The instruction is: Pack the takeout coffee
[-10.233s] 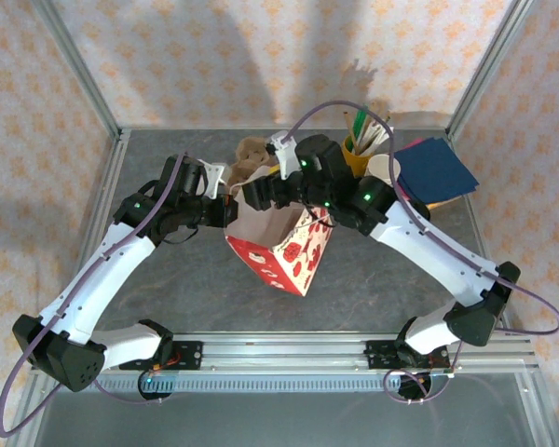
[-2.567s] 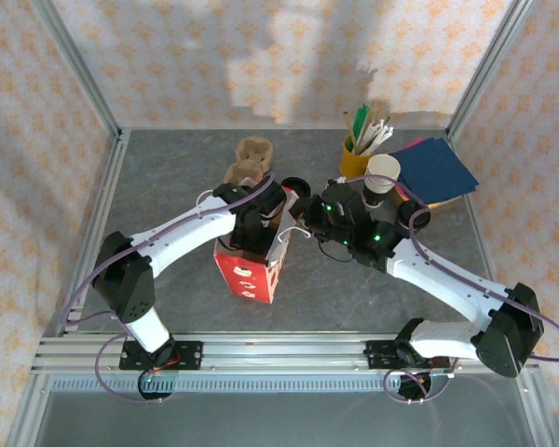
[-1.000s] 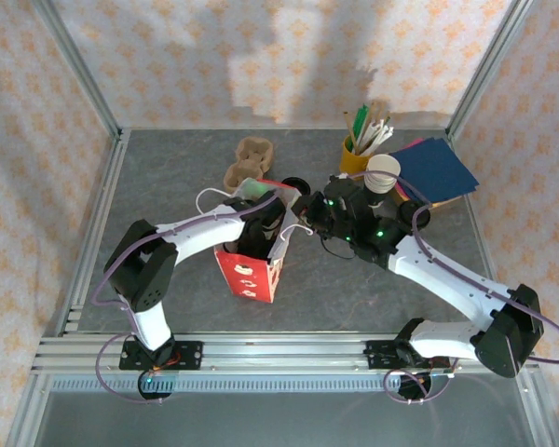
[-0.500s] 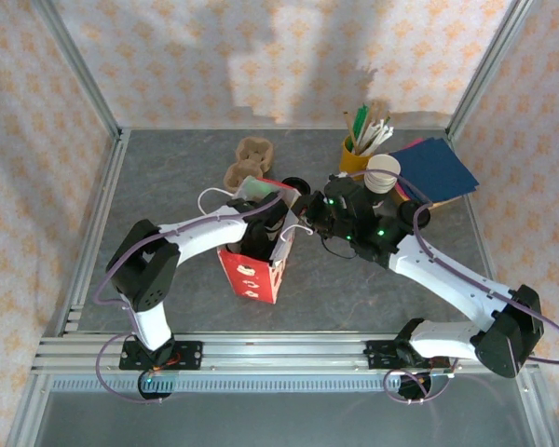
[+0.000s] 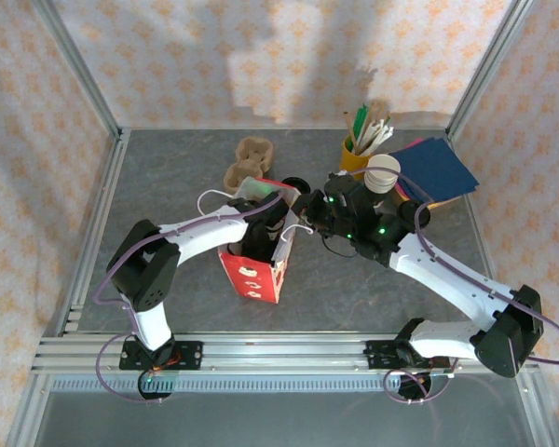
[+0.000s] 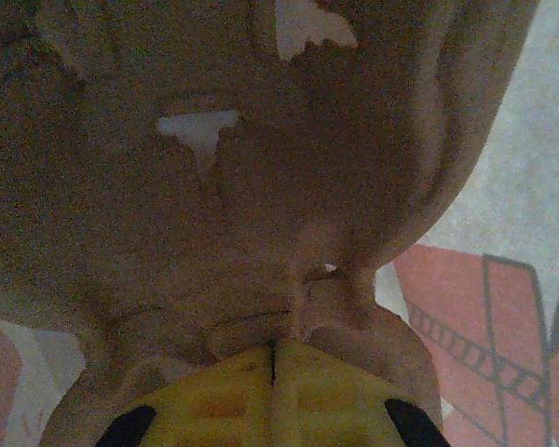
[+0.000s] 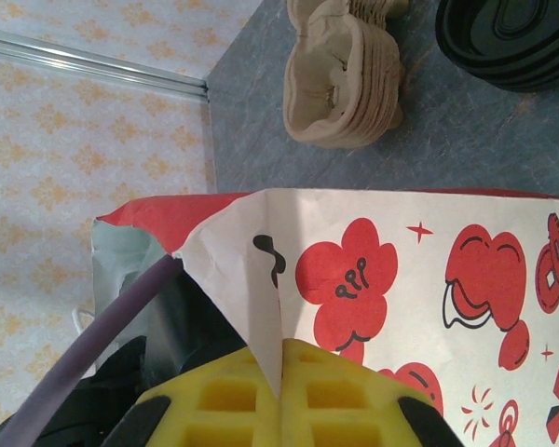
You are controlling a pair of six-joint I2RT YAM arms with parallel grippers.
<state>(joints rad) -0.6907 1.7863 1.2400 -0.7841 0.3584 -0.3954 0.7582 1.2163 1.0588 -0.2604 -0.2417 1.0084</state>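
Observation:
A stack of white paper cups stands at the back right. A round black lid [image 5: 295, 183] lies on the table behind the bag and is seen again as the lid [image 7: 512, 37]. The red-and-white paper bag [image 5: 252, 272] stands in the middle. My left gripper [image 6: 275, 349] reaches down into the bag, shut on a brown pulp cup carrier [image 6: 261, 186]. My right gripper [image 7: 281, 358] is shut on the bag's rim [image 7: 261, 279], holding the mouth open from the right.
A stack of pulp carriers [image 5: 249, 158] lies behind the bag. The yellow cup of stirrers [image 5: 357, 154] and dark blue napkins [image 5: 435, 170] sit at the back right. Metal frame rails border the table on each side.
The left arm has sunk a little deeper into the bag and the bag has shifted slightly right. The right gripper keeps its hold on the rim.

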